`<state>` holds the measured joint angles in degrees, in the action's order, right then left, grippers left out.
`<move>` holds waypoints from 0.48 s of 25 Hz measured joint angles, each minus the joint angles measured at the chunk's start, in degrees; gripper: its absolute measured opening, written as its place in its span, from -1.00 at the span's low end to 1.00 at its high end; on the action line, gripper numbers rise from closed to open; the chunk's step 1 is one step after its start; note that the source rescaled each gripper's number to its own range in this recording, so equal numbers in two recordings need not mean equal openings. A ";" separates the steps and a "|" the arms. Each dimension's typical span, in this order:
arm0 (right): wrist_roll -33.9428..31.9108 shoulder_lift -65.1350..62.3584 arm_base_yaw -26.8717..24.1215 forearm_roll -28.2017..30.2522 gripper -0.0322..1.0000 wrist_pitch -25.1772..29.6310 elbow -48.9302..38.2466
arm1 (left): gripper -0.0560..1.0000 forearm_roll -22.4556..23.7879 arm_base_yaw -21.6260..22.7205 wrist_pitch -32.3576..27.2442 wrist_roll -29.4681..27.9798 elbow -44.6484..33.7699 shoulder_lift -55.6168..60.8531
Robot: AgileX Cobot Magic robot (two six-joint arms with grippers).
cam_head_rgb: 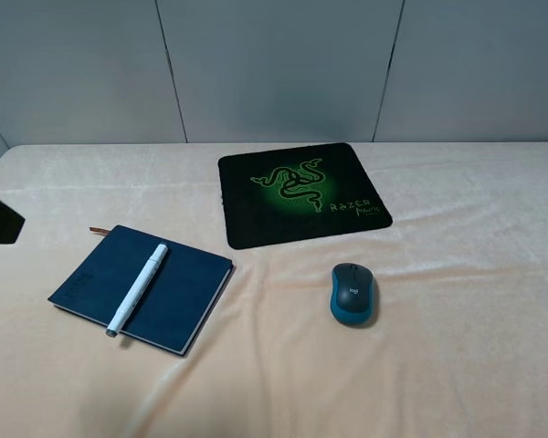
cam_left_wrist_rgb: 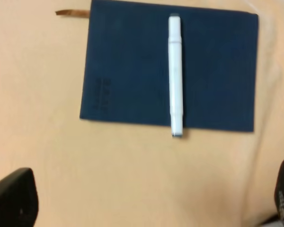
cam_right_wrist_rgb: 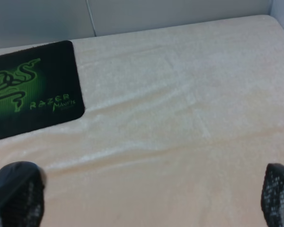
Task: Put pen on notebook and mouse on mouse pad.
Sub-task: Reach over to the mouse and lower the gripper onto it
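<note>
The white pen lies across the short way of the navy notebook at the front left, its tip just past the near edge. The left wrist view shows the same pen on the notebook, with my left gripper open, pulled back from them and holding nothing. The mouse, dark grey with blue sides, sits on the cloth just in front of the black mouse pad, apart from it. My right gripper is open and empty over bare cloth; its view shows part of the mouse pad and part of the mouse.
A peach cloth with soft folds covers the whole table. Grey wall panels stand behind it. A dark piece of my left arm shows at the left edge of the exterior view. The notebook's brown ribbon sticks out at its far corner.
</note>
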<state>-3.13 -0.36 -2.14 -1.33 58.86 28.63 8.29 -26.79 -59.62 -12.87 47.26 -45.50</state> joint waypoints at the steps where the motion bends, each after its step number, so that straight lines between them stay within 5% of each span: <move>1: 0.00 0.00 0.00 0.00 1.00 0.00 0.00 | 1.00 -0.31 0.00 -1.44 0.23 0.00 1.09; 12: 0.00 0.00 0.00 0.00 1.00 0.00 0.00 | 1.00 -1.83 0.00 -7.16 4.69 0.00 15.16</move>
<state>-3.13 -0.36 -2.14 -1.33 58.86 28.63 6.47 -26.79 -66.79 -8.18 47.26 -30.33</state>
